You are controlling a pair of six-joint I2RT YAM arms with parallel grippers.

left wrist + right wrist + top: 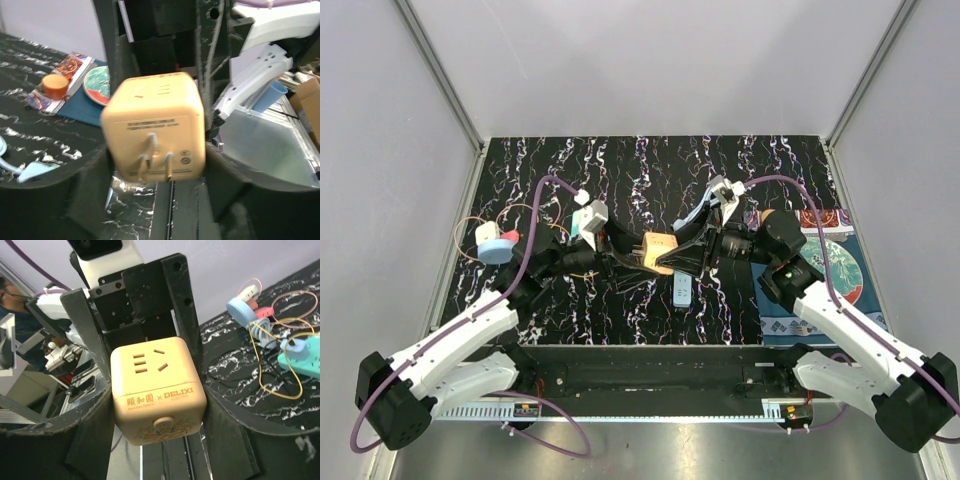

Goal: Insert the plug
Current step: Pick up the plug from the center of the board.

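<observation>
On the blue mat (82, 112) at the right I see a teal plate (97, 82) and a small orange cup (55, 85). What the cup holds I cannot tell, as the arm covers it from above. The plug cube (658, 250) is at the table's middle, between both arms. The left gripper (157, 170) is clamped on its sides, and the right gripper (159, 415) clamps it from the opposite end. The cube's prongs (155, 162) are blurred. The teal power strip (302, 357) is cut off at the frame edge.
</observation>
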